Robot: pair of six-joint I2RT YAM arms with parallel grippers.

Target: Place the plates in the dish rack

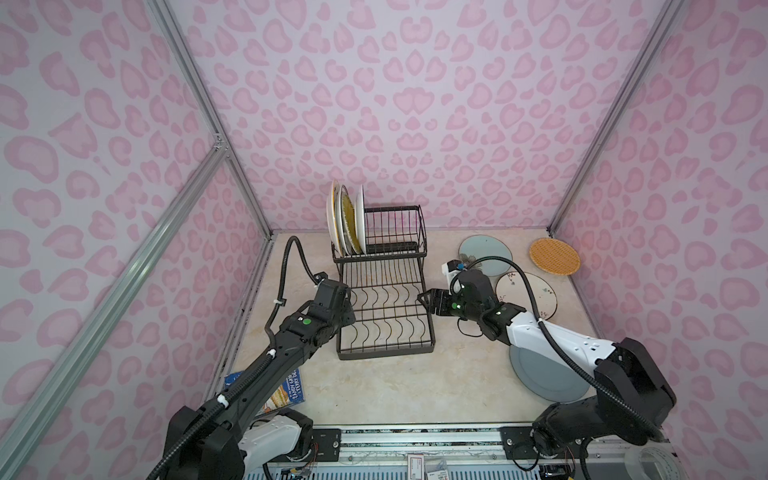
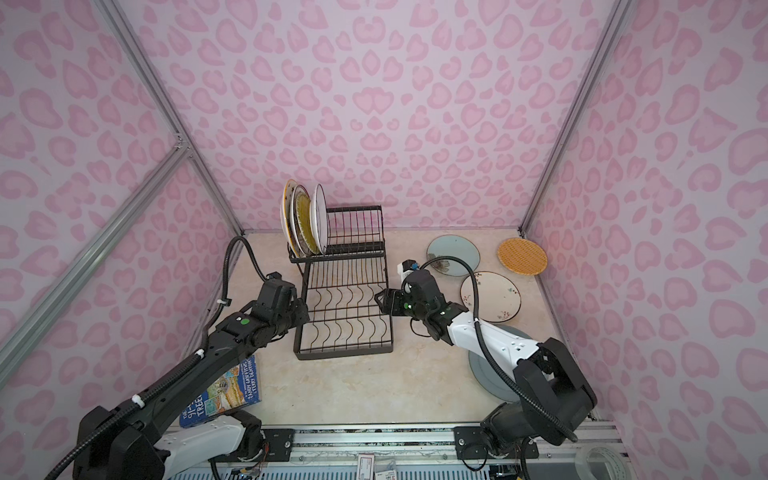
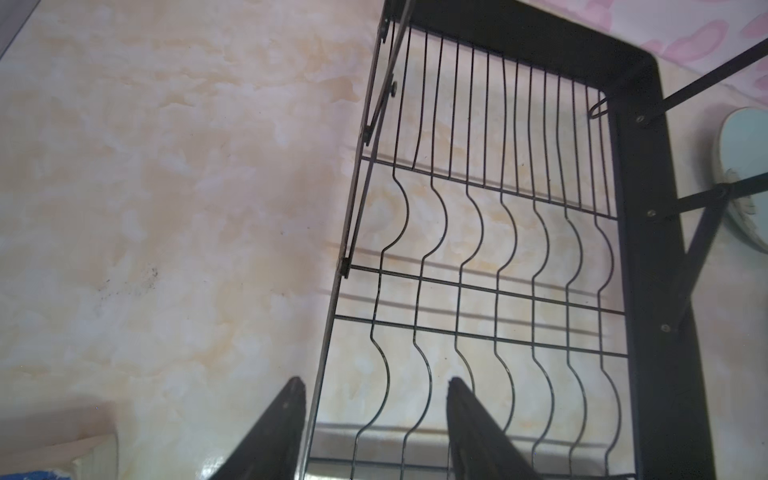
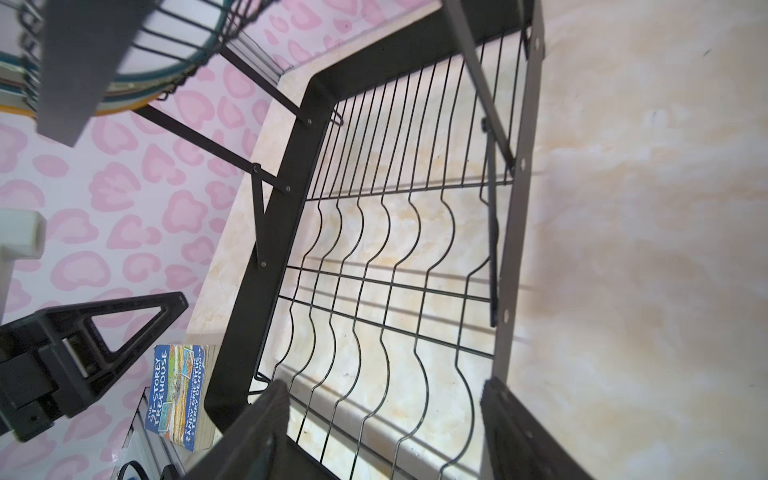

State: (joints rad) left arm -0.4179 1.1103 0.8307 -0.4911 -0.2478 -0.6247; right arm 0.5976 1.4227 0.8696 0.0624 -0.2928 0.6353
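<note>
1. When viewed from above, showed a black wire dish rack (image 1: 384, 354) standing in the middle of the tabletop (image 1: 374, 399), raised basket tier toward the back wall, long flat tray toward the robot.
2. Found four racked plates (image 1: 348, 220) upright on edge at the left end of the raised tier, close together; saw the rest of that tier and the whole wavy-wired tray bare.
3. Counted four more plates flat on the tabletop right of the rack: pale blue flowered plate (image 1: 484, 251) nearest the back, orange woven-look plate (image 1: 555, 256) beside it toward the right wall, white sprigged plate (image 1: 544, 299) just in front of the blue one, large grey-blue plate (image 1: 536, 380) nearest the robot and partly hidden beneath the right arm.
4. Caught the left claw (image 3: 374, 380) at the rack's left long side, jaws parted astride the side rail, gripping nothing.
5. Caught the right claw (image 4: 384, 384) at the opposite long side, jaws spread wide over the tray wires, likewise empty.
6. Judged the plates stiff, glazed, slick and breakable, the grey-blue one likely heaviest.
7. Judged the rim the only place to take hold: pinch across the lip at an edge clear of neighbours, tip up on edge, lower gently between wires.
8. Feared a slide from a loose pinch, a chip from a hard set-down.
</note>
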